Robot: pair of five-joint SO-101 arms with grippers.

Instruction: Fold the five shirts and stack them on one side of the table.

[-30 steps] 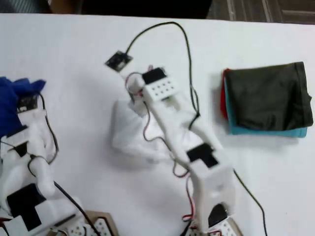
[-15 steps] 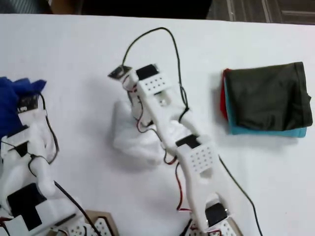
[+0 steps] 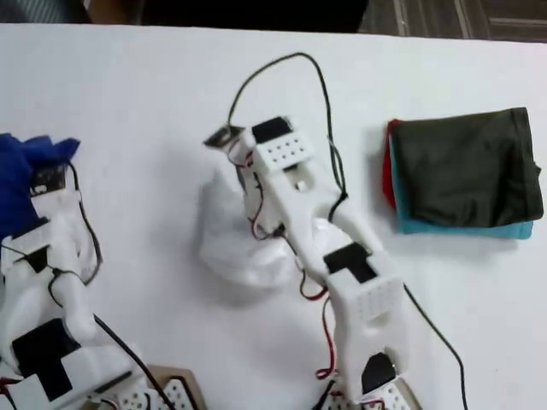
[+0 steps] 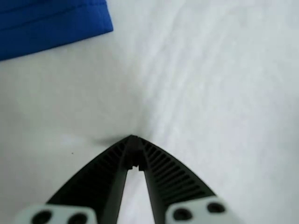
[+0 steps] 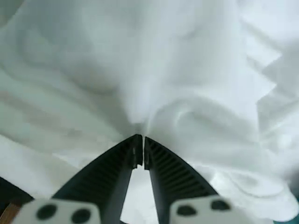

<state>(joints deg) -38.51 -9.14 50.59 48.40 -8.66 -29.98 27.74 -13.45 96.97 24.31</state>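
Two pincers are closed: the right pincer (image 5: pixel 140 142) pinches the white shirt (image 3: pixel 226 248) mid-frame on the table (image 3: pixel 128 85), the left pincer (image 4: pixel 134 142) tip to tip beside the blue shirt (image 3: pixel 21 171) at left; folded stack (image 3: pixel 466 166) at right

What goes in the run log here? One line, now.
right gripper shut on white shirt | left gripper shut near blue shirt | folded stack on right side

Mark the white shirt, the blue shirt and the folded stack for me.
white shirt (image 3: pixel 224 248): high view, on the crumpled cloth at its exposed side.
blue shirt (image 3: pixel 19 175): high view, on the middle of the bunched cloth.
folded stack (image 3: pixel 466 166): high view, on the middle of its dark top layer.
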